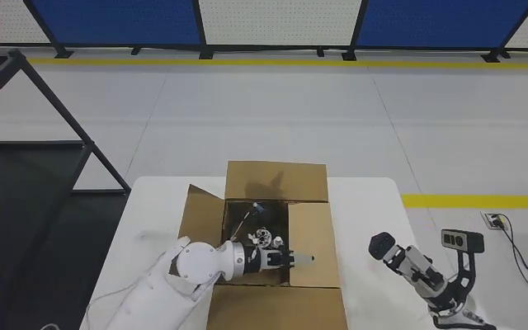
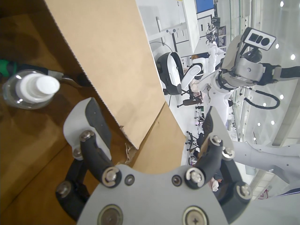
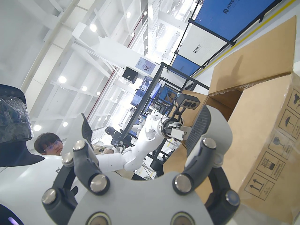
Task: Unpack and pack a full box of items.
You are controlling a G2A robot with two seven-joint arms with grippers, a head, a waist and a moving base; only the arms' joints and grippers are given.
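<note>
An open cardboard box stands on the white table. Inside it lie a clear bottle with a white cap and a green-handled tool; small dark and white items sit on its floor. My left gripper is low at the box's right side. It is open, one finger inside the box and one outside, with the box's right flap between them. My right gripper is held off the box's right side, open and empty, facing the box.
Three box flaps are folded out; the right flap lies folded in under the left gripper. Bare table stretches between box and right arm. A black frame stands left of the table, with blue partition panels at the back.
</note>
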